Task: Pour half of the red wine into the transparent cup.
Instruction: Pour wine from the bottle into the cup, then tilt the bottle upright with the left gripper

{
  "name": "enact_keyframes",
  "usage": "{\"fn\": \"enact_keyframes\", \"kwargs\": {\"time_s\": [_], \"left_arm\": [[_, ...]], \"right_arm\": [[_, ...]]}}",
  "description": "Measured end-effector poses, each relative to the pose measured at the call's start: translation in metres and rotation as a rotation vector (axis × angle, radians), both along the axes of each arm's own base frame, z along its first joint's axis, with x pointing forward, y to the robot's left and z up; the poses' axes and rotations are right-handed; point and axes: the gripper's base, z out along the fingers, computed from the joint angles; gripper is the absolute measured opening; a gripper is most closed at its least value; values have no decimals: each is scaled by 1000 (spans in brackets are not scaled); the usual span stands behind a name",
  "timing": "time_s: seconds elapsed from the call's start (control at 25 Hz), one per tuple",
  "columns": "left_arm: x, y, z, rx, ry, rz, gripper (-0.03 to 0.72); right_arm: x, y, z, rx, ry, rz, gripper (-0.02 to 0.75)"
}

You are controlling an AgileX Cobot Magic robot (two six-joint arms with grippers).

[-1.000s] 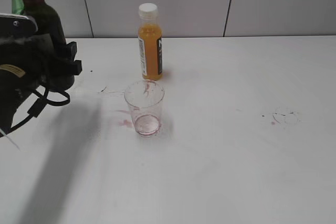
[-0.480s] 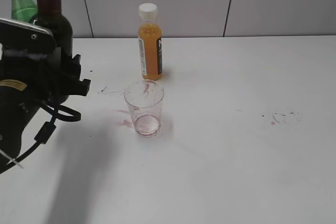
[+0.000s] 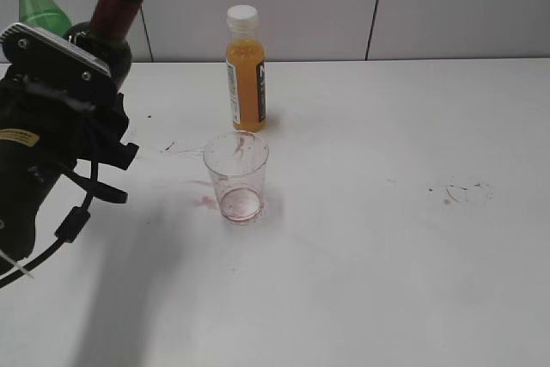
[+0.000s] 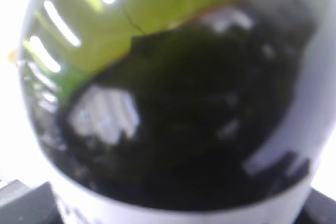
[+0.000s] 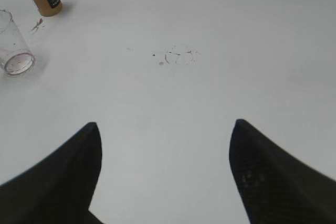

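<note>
My left gripper (image 3: 90, 92) is wrapped around the dark wine bottle (image 3: 112, 19), holding its fat body tight between my fingers. The bottle leans to the right, with its open top pointing toward the middle of the white table (image 3: 387, 238). Its neck has red foil on it. From my left wrist the dark glass fills almost everything I can see, all blurry and shiny, so I cannot see the red wine inside it there. Behind the wine bottle stands a green bottle (image 3: 39, 6) with a tan cap. The clear cup (image 3: 236, 176) stands upright on the table, to the right of my left gripper and apart from it. It has pinkish stains inside and only a tiny bit of red at the bottom. There is a small red spot on the table just left of the cup. Behind the cup stands an orange juice bottle (image 3: 246, 70) with a white cap. My right gripper (image 5: 165, 171) hangs over the bare table with its fingers spread wide, holding nothing. Some small dark marks (image 5: 176, 56) sit on the table ahead of it.
</note>
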Motion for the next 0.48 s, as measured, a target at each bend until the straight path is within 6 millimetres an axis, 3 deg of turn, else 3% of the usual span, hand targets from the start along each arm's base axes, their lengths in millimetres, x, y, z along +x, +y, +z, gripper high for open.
{"fn": "enact_keyframes", "kwargs": {"time_s": [0.48], "left_arm": [[-1,4,-2,248,47,13,539]], "right_arm": [[0,0,0,0,0,0,571]]}}
